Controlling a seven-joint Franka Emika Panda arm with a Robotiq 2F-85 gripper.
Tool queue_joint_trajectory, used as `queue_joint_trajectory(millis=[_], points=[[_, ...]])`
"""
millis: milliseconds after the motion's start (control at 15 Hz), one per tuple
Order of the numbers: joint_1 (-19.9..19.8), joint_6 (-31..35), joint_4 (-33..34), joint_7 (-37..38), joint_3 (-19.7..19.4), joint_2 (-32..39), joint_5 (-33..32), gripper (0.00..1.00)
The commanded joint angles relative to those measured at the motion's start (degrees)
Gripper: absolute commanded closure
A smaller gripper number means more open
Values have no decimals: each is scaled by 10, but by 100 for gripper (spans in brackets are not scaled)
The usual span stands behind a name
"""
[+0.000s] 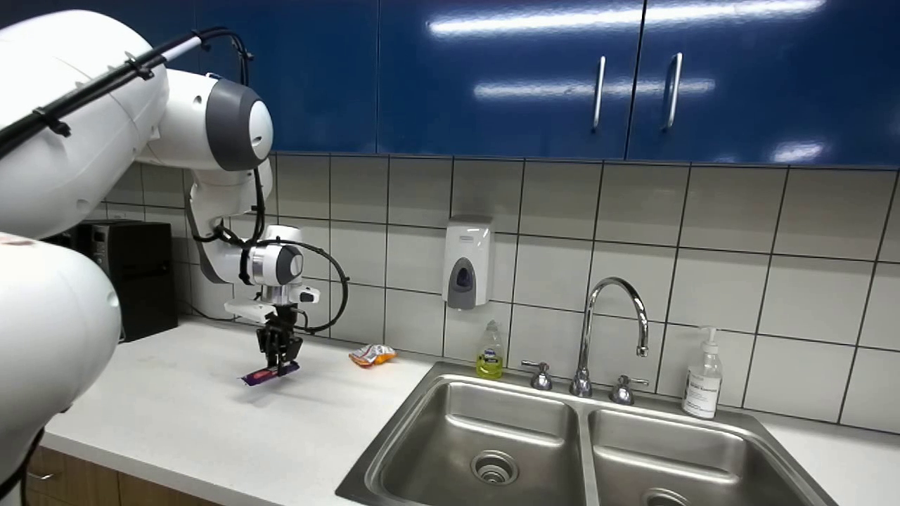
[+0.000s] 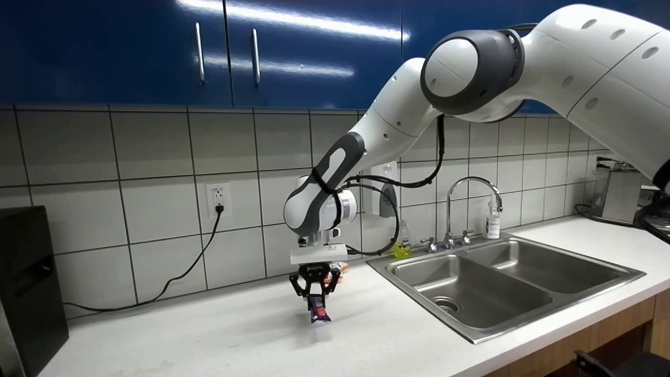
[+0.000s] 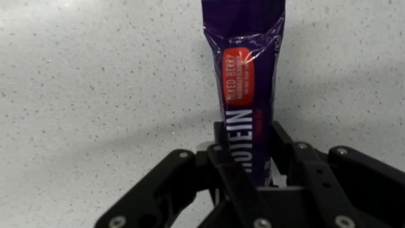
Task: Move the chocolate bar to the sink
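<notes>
The chocolate bar (image 1: 261, 376), in a dark purple wrapper with a red label, is clamped across its width by my gripper (image 1: 280, 367). In the wrist view the black fingers press on both long sides of the bar (image 3: 264, 72), and its rear end is partly covered by them. A shadow on the counter below suggests that the bar (image 2: 319, 314) hangs slightly above the surface, a little tilted. The stainless double-basin sink (image 1: 588, 453) lies well apart from the gripper (image 2: 316, 301), farther along the same counter in both exterior views.
An orange-and-white packet (image 1: 373, 355) lies by the tiled wall between gripper and sink. On the sink's back rim stand a yellow soap bottle (image 1: 490, 358), the curved faucet (image 1: 586, 344) and a pump bottle (image 1: 703, 386). A black appliance (image 2: 29, 283) sits at the counter's far end.
</notes>
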Motion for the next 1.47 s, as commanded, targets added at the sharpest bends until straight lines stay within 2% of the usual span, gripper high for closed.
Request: queue_joint_trajectory(millis=[0, 667, 1400], points=[[-12, -39, -44, -65, 5, -50, 9, 88], [-29, -41, -140, -82, -9, -139, 8, 88], [-80, -12, -243, -70, -34, -223, 25, 88]])
